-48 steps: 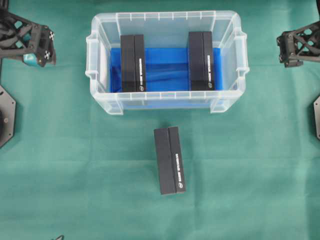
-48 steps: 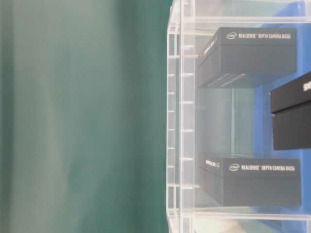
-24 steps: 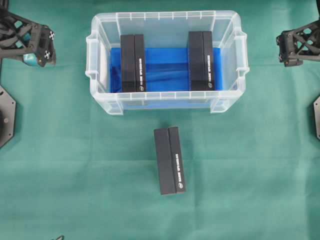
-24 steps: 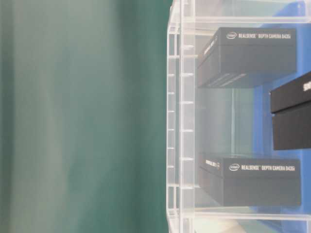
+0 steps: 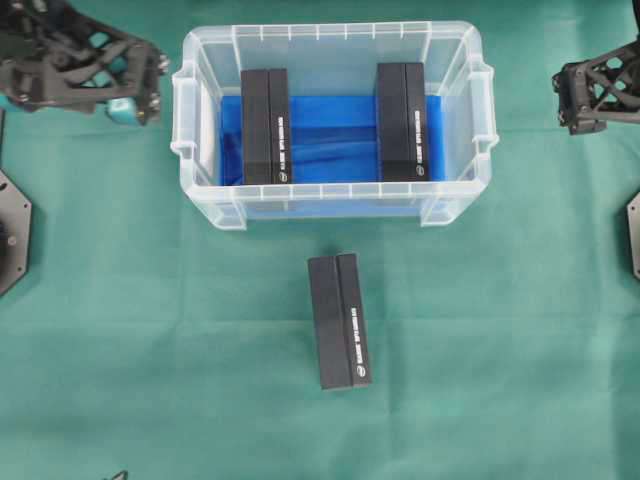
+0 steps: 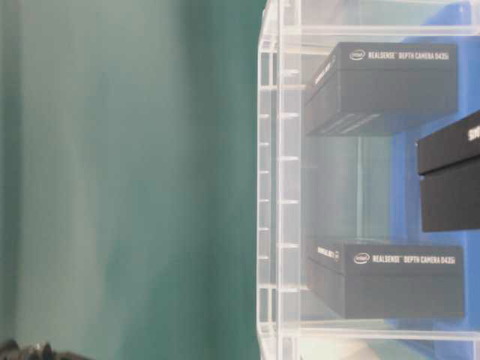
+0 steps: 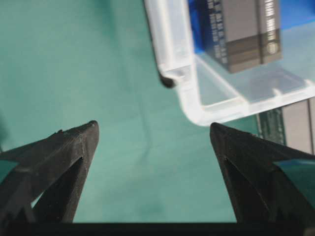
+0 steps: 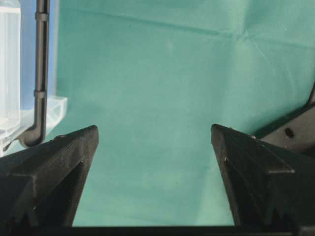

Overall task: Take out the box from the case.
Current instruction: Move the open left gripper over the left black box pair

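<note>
Overhead view is showing the left end effector (image 5: 135, 95) hanging just beside the case's (image 5: 330, 32) left handle, its jaws spread wide and holding nothing; the left wrist view is confirming it, with only green tabletop (image 7: 98, 73) between the tips. The right end effector (image 8: 155, 177) is sitting well off to the right, equally wide apart and gripping nothing.

Now the risks. That left handle and ribbed rim are standing right in the line toward the left box (image 5: 265, 125), so I'm judging a low approach is risking a knock on the rim and a shove of the whole light case. The box is also standing close to the left wall, so one finger may be jamming between box and plastic. And a loose pinch on those smooth faces could be letting it slip.

As for the things themselves: the case is looking clear and ribbed, with blue lining on its floor. Two dark boxes are lying inside, the left box and the right box (image 5: 402, 120), each near a side wall, well apart. A third box (image 5: 339, 320) is lying outside, in front of the case.
</note>
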Robot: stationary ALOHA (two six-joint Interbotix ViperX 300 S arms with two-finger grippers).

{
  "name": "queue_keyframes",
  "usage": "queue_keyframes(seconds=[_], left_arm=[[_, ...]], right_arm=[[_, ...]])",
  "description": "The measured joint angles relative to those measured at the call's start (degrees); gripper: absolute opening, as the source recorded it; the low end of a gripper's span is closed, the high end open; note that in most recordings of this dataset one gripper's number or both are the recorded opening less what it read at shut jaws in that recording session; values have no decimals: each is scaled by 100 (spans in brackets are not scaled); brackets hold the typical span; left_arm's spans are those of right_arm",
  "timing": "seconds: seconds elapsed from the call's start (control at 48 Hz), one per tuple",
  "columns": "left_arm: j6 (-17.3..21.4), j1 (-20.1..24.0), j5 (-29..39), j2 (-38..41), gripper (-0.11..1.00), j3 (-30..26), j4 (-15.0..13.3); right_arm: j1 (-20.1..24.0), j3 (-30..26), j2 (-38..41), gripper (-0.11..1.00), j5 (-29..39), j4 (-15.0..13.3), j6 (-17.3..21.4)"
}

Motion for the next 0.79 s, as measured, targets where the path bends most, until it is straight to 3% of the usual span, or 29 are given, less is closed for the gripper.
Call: queue_keyframes(seconds=[0.792], left_arm=[[-158, -325, -299, 1556, 97, -1503, 0]], right_arm=[[-114, 0, 0, 91, 0, -9, -290]])
